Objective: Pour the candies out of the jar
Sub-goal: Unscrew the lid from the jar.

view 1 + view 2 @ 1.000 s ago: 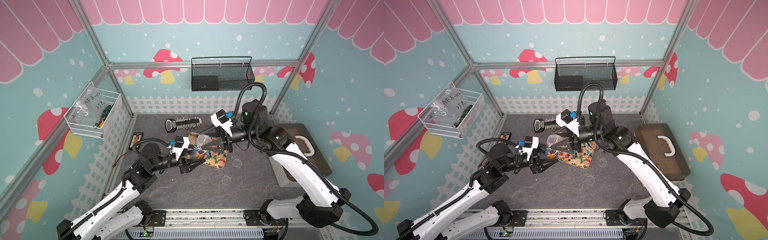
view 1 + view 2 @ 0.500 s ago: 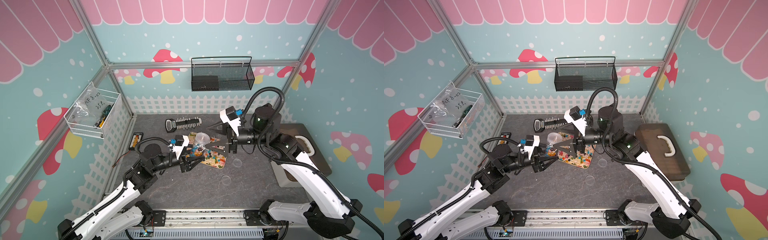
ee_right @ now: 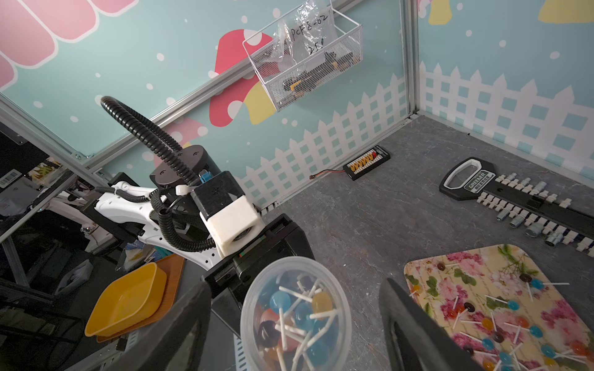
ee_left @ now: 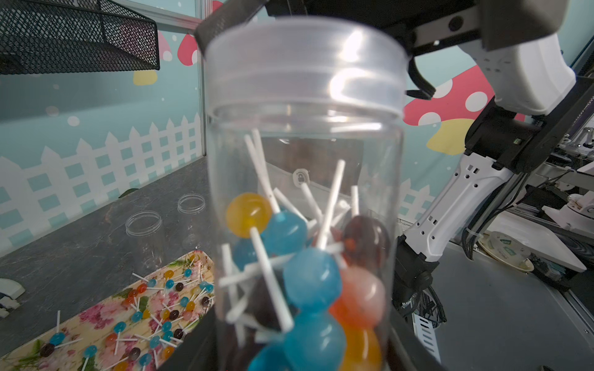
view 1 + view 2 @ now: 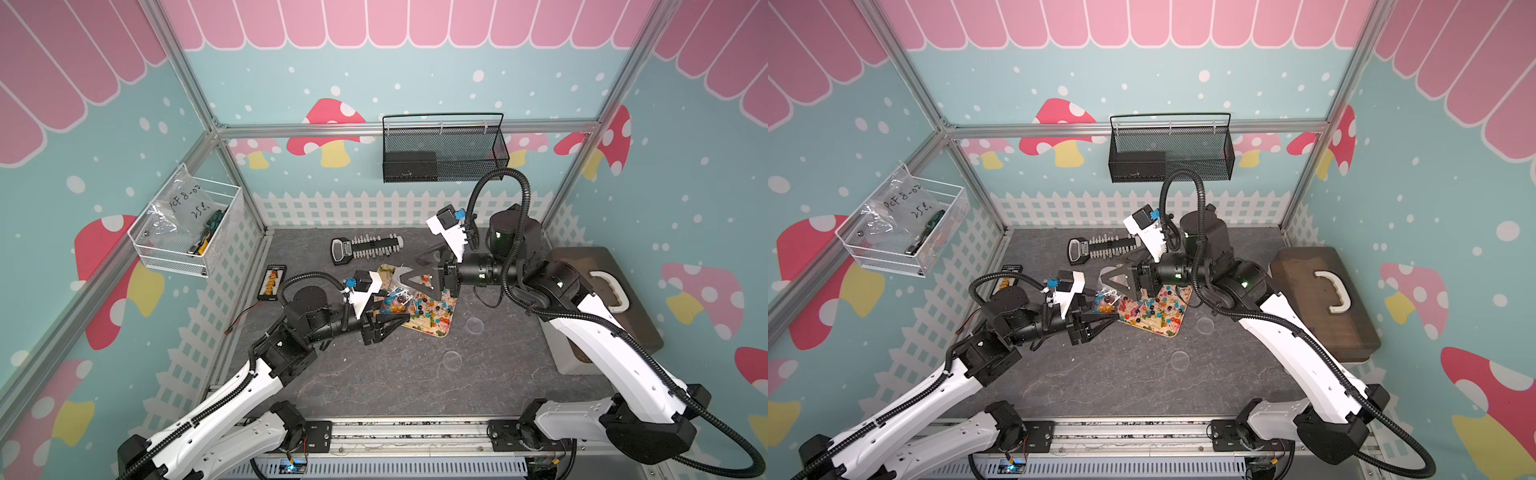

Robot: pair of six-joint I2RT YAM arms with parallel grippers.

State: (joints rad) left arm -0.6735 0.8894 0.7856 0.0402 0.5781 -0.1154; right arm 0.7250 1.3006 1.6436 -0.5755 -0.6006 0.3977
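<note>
LID STILL ON: The right claw (image 3: pixel 294 284) drew back from the jar (image 4: pixel 305 192) half a second ago. It has now swung in again and hangs with its fingers spread, one on each side of the frosted lid (image 4: pixel 305 61), touching neither side. The left claw (image 5: pixel 395 321) keeps the jar pinched low on its body, roughly upright over the left edge of the flowered tray (image 3: pixel 424 273). This jar's candies (image 4: pixel 311 276) remain heaped inside. Others already lie scattered across the tray, and two empty jars (image 5: pixel 473 324) stand to its right. The wider spread looks like a fresh bite at the lid, so the pour itself seems some steps off.
</note>
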